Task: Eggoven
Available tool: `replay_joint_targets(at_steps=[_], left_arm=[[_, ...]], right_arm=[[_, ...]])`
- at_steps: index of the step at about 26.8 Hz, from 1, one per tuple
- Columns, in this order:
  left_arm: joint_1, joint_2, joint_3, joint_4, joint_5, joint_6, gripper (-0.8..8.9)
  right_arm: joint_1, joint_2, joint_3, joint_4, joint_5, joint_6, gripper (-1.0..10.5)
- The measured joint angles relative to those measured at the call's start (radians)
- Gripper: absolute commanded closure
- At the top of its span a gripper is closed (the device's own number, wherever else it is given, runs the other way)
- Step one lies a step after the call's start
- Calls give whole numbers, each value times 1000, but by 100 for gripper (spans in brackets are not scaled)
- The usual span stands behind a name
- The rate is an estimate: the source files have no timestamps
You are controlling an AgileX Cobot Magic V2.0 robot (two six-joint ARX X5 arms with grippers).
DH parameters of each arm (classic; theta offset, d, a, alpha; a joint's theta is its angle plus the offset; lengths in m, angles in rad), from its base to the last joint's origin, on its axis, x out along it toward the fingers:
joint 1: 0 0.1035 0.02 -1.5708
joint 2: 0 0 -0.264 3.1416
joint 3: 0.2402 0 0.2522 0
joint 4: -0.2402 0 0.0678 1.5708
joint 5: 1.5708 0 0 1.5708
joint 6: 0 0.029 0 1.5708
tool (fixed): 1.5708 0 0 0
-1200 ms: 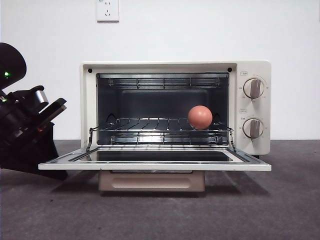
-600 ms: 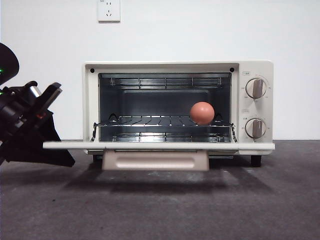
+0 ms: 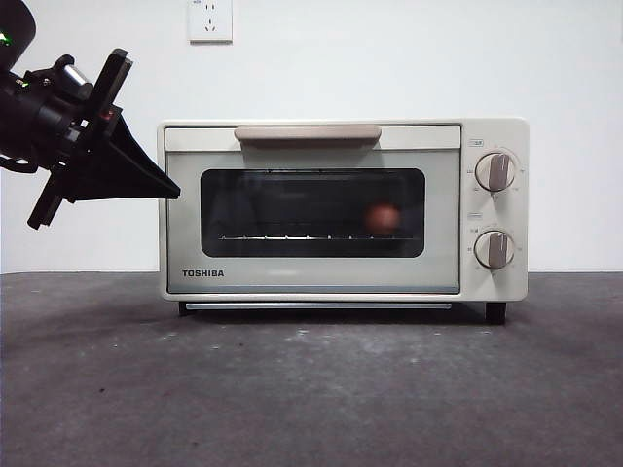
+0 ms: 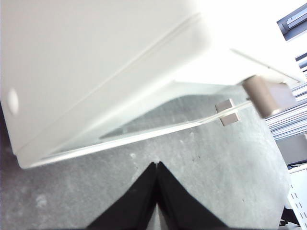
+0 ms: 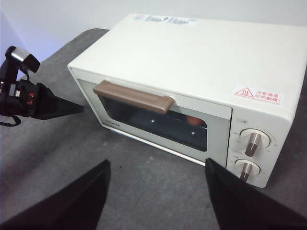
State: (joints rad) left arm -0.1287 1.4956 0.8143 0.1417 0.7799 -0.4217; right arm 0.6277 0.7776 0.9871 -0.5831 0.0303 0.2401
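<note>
The cream TOSHIBA toaster oven [image 3: 311, 277] stands on the dark table with its door closed. The reddish-brown egg [image 3: 383, 218] lies on the rack inside, at the right, dim behind the dark glass. It also shows through the window in the right wrist view [image 5: 192, 120]. My left gripper [image 3: 173, 193] is shut and empty, its tip at the upper left edge of the oven's front. In the left wrist view its jaws [image 4: 156, 165] meet just below the oven's side [image 4: 86, 57]. My right gripper [image 5: 157, 165] is open and empty, high above the table in front of the oven [image 5: 201, 52].
The door's tan handle [image 3: 308, 133] runs along the top of the door. Two knobs [image 3: 494, 171] sit on the oven's right panel. A wall socket [image 3: 211, 19] is on the white wall behind. The grey table [image 3: 311, 389] stretches in front.
The oven door has swung up from lying flat open to fully closed. My left gripper has risen from low beside the door to the oven's upper left edge.
</note>
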Motion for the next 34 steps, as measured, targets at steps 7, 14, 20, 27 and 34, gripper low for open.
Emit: replay_joint_targets(at_steps=[7, 14, 20, 27, 34], left_arm=[[-2, -138, 0, -125, -89, 31, 807], [-45, -373, 0, -368, -244, 139, 807], [-95, -576, 0, -484, -337, 178, 807], [-131, -748, 0, -613, -413, 196, 807], [-132, -828, 0, -714, -466, 214, 807]], right_arm=[[0, 0, 0, -4, 0, 0, 626], [0, 0, 0, -50, -3, 0, 656], [4, -3, -22, -55, -5, -5, 743], [57, -68, -209, 132, -32, -8, 946], [115, -159, -393, 373, -33, -9, 944]])
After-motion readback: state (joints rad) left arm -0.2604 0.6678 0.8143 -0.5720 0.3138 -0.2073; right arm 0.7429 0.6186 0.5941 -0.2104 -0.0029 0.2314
